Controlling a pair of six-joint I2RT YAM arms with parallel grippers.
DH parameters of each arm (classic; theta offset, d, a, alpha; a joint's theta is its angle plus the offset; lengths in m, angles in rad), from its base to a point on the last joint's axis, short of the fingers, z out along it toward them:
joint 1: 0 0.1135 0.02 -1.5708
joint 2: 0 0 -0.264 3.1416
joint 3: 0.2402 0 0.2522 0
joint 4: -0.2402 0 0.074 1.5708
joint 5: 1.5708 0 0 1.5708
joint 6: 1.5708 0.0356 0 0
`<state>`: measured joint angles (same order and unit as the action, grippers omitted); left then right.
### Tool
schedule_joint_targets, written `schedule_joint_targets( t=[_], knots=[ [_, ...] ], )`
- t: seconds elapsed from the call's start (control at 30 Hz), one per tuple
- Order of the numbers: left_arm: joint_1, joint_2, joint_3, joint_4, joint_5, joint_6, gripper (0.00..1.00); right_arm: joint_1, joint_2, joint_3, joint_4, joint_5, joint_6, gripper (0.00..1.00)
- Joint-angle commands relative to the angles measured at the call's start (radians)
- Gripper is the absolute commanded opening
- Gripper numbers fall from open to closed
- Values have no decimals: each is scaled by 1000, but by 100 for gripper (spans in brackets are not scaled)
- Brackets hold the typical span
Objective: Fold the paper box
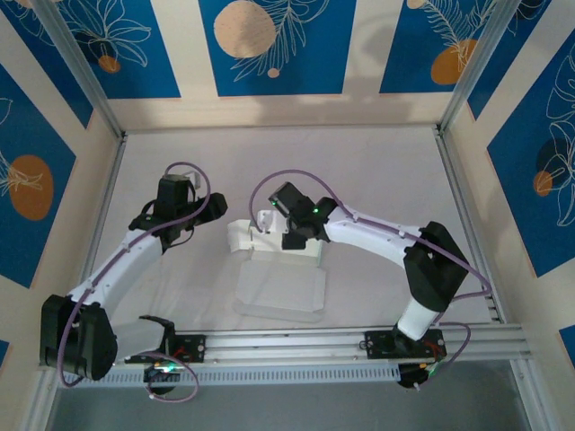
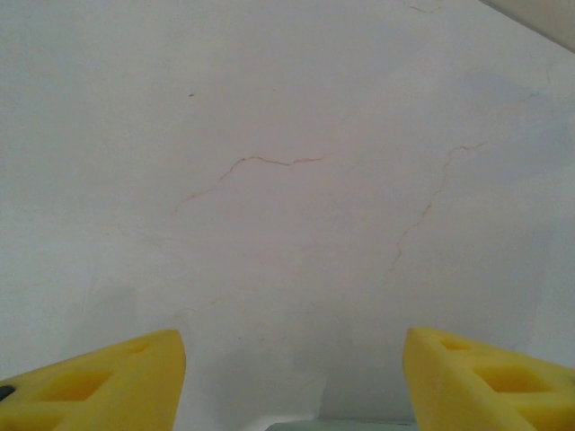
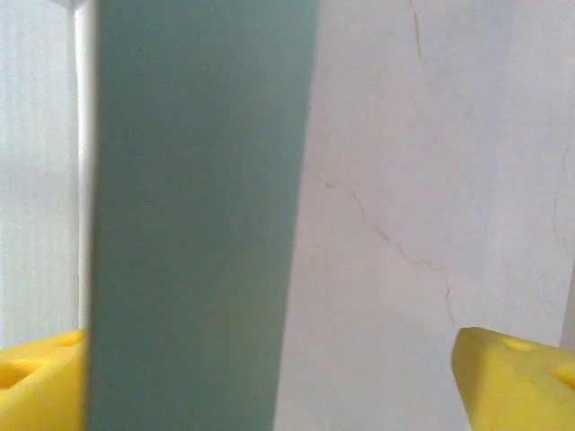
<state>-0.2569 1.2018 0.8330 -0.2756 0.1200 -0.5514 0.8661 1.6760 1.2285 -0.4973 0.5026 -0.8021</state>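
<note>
The paper box lies mid-table as a flat white sheet, with a folded-up part at its far left end. My right gripper hangs over that far end. In the right wrist view its yellow fingers stand wide apart, and an upright mint-green panel of the box rises between them, close against the left finger; the right gripper is open. My left gripper sits just left of the raised part. It is open over bare table, with a sliver of green card at the view's bottom edge.
The white table has fine cracks and is fenced by aluminium rails on both sides. A metal rail with the arm bases runs along the near edge. Bare table lies behind and to the right of the box.
</note>
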Motion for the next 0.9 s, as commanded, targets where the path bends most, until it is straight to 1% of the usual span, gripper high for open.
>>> schedule_joint_targets(
  t=[0.0,0.1,0.13,0.2,0.27,0.33,0.43,0.5,0.53,0.6,0.67,0.7,0.77,0.87],
  knots=[
    [16,16,8,6,21,-8,64,25,4,-18,-5,-3,-48,88],
    [20,26,11,7,18,-12,63,36,-5,-72,60,37,-82,81],
    [22,31,16,2,15,-12,63,37,-7,-91,84,52,-88,76],
    [25,44,29,-8,16,-9,62,38,-10,-107,106,68,-92,71],
    [26,63,41,-13,25,-5,62,40,-17,-119,136,79,-93,62],
    [27,85,43,-7,47,-3,61,40,-22,-129,163,92,-105,60],
    [27,128,34,35,126,37,61,36,-28,-135,177,96,-136,54],
    [27,161,34,66,202,97,61,31,-39,-146,198,96,-169,54],
    [25,174,23,104,254,137,61,26,-44,-153,210,101,-189,54],
    [21,183,-6,165,324,209,61,14,-54,-158,221,101,-214,54],
    [12,167,-44,226,348,287,61,-2,-69,-162,221,89,-228,54],
    [4,150,-64,246,347,331,60,-14,-78,-162,215,81,-229,54],
    [-4,125,-73,231,311,389,60,-31,-92,-163,201,64,-234,55],
    [-4,99,-37,136,174,469,60,-48,-116,-189,213,52,-257,55]
  ],
)
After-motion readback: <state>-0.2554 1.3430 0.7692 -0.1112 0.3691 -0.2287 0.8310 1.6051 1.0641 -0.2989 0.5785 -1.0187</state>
